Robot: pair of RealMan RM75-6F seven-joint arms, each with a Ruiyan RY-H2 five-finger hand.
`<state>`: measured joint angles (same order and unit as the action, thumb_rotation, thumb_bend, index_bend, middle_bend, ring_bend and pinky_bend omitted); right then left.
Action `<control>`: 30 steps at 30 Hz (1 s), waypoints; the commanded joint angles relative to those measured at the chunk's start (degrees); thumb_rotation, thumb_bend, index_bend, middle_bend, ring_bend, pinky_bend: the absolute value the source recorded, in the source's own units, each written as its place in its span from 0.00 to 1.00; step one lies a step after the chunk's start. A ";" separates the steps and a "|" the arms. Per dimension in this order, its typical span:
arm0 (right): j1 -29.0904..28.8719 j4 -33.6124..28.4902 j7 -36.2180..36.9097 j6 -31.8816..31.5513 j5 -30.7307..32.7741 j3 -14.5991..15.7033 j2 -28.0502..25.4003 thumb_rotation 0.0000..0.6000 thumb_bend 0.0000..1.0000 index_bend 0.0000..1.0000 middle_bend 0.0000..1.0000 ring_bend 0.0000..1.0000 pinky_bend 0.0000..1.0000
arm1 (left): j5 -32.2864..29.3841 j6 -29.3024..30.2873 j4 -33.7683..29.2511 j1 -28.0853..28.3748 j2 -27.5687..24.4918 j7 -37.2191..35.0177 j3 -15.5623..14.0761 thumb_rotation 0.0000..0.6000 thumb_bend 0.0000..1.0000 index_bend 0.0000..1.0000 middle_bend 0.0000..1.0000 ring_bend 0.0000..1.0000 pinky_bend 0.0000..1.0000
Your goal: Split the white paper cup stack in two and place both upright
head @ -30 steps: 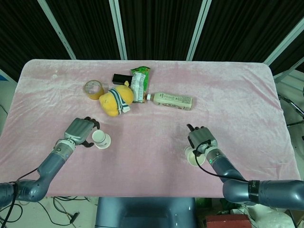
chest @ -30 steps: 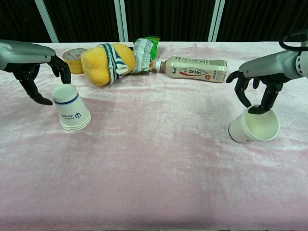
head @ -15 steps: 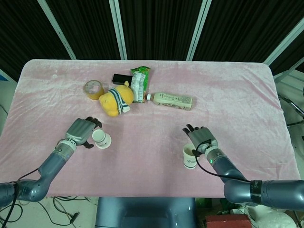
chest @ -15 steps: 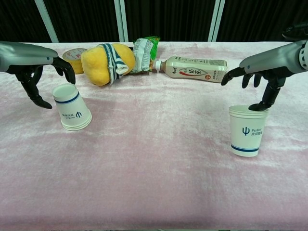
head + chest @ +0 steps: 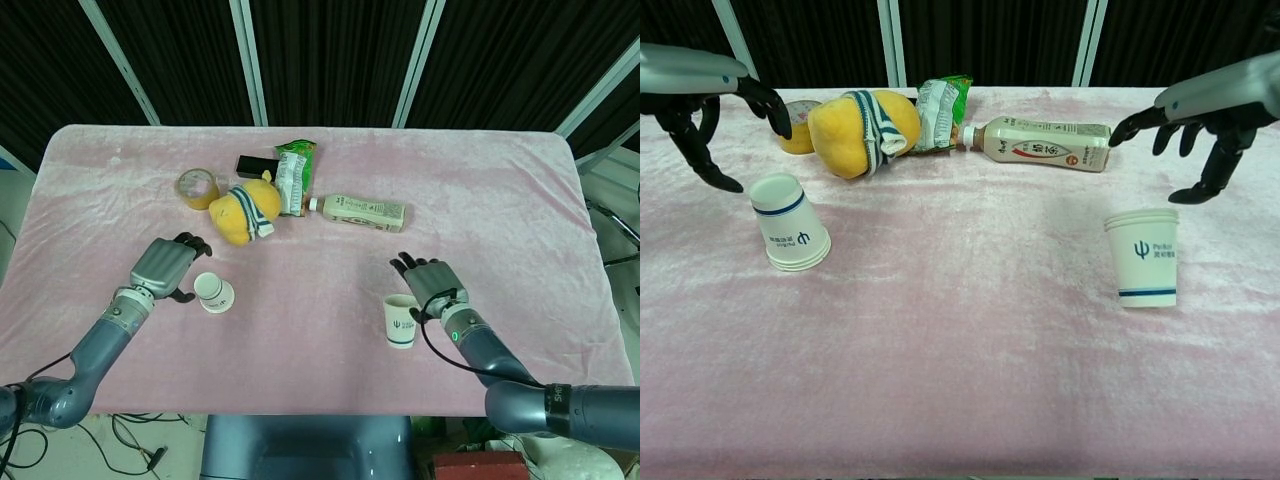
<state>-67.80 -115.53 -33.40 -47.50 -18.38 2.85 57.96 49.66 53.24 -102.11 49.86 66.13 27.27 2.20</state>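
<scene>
The right hand (image 5: pixel 1200 125) hangs with fingers spread and nothing in them, just above and behind the right cup stack (image 5: pixel 1143 257), which is tipping over backward on the pink cloth (image 5: pixel 960 330); the left hand (image 5: pixel 710 110) is likewise spread and empty, above and a little behind the left cup stack (image 5: pixel 788 223), which sits bottom up and, in the chest view, looks slightly tilted; only the left half looks placed, so the risk there lies mainly in pulling away; a trailing fingertip could clip a rim, and thin paper cups this light would topple or roll on the soft, rumpled velvety cloth, which gives an uneven footing; the left stack, if it counts as inverted, may need turning, and a squeeze could crush its thin tapered wall; the cups are smooth white cones with a blue band and logo, rims layered where several nest; behind the hands lie a glossy bottle (image 5: pixel 1040 142) and a soft yellow plush toy (image 5: pixel 860 130)
</scene>
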 commanded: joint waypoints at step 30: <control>57.41 16.57 28.61 -53.70 -61.54 9.46 -0.69 1.00 0.18 0.05 0.00 0.14 0.18 | 29.60 39.49 6.99 -32.62 -2.22 -19.55 -9.00 1.00 0.13 0.20 0.13 0.03 0.25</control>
<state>-13.67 -101.27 -5.83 -99.15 -77.37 10.65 54.47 77.28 89.32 -100.61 21.21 61.25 13.37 -4.92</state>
